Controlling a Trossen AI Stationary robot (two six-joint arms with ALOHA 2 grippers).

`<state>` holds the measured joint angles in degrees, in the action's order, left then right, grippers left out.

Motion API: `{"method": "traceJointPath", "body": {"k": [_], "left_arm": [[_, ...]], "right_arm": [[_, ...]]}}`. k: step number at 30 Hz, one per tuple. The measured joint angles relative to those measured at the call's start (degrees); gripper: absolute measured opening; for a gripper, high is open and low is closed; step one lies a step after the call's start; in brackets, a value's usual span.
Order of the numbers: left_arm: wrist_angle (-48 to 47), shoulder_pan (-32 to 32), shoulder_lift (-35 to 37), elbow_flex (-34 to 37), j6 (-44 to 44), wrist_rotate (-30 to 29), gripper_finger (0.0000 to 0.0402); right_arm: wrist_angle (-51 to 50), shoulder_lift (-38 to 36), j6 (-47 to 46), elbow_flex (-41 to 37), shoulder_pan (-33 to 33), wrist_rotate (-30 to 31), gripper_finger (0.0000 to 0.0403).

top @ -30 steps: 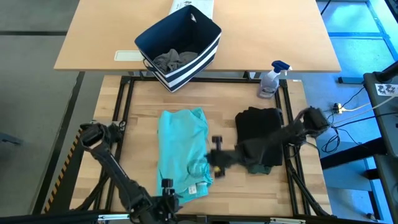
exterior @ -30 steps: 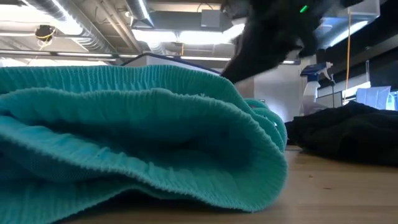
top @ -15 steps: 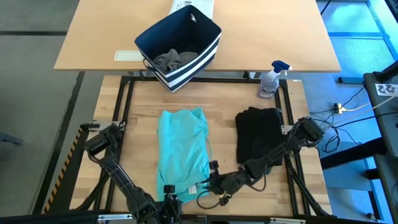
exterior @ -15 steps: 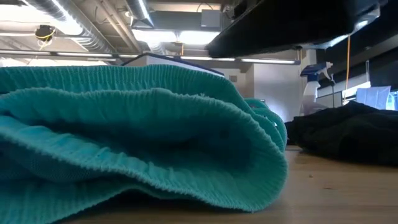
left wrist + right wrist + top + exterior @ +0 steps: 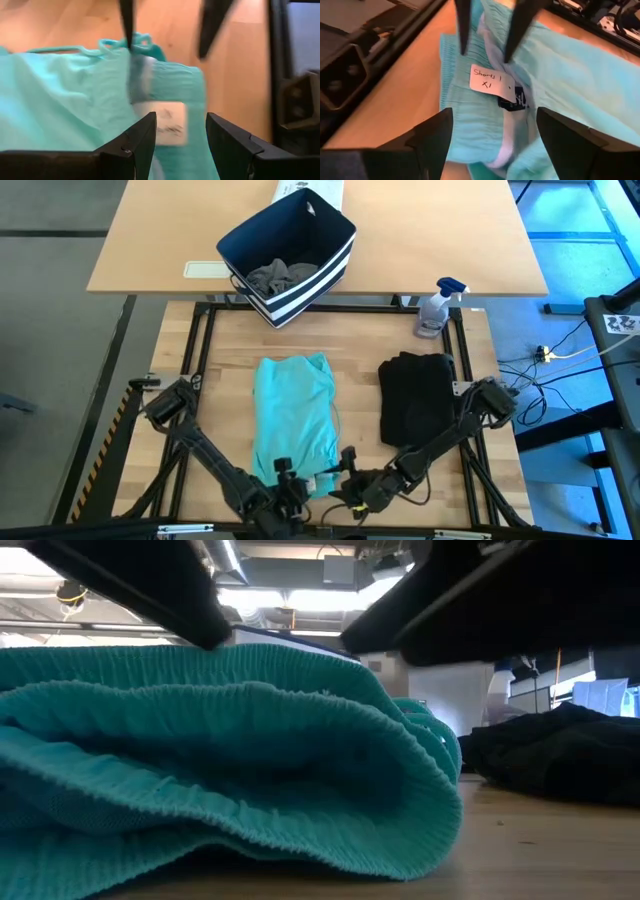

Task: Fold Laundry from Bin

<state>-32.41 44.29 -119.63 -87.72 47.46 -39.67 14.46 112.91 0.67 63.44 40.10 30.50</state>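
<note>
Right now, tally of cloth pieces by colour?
Teal: 1, on the table
Black: 1, on the table
Grey: 1, in the bin
Total: 3

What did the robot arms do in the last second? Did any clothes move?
The right gripper slid from the middle of the teal shorts down to their near end and opened. The left gripper came in beside it, open, holding nothing. The shorts, the black shirt, the bin and the spray bottle stayed put.
</note>
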Motion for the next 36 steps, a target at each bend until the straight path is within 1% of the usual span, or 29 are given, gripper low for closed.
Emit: {"method": "traceJointPath", "body": {"k": [4,8,12,15,18,21,25,36], "left_arm": [[-1.91,-2.35,0.00,-0.01,0.01,0.15,0.0166],[-4.70,-3.79,0.00,-0.19,-0.02,2.68,0.0166],[-8.44,-3.66,0.00,-3.27,-1.35,3.92,0.0166],[-12.17,-2.57,0.01,-6.82,-2.09,0.84,0.0166],[-15.05,-1.71,0.11,-8.44,-2.01,-2.45,0.0166],[-15.38,-1.87,0.11,-7.86,-0.63,-2.14,0.0166],[-15.75,-3.00,-0.87,-6.46,1.91,0.17,0.0166],[-18.07,-6.94,-3.23,-6.29,1.68,-0.79,0.0166]], "right_arm": [[-0.15,2.57,0.14,2.20,-0.02,1.16,0.0288],[-3.94,2.86,1.35,3.90,0.06,3.28,0.0287],[-6.11,2.86,1.31,4.63,0.02,5.97,0.0286],[-5.90,2.86,1.21,4.72,-0.01,6.01,0.0286],[-5.40,2.86,0.92,4.72,-0.01,6.06,0.0286],[-5.10,2.86,-0.45,4.72,-0.01,6.12,0.0286],[-5.51,2.86,-1.52,4.72,-0.01,6.08,0.0286],[-5.54,2.86,-1.72,5.48,0.06,5.92,0.0286]]}}
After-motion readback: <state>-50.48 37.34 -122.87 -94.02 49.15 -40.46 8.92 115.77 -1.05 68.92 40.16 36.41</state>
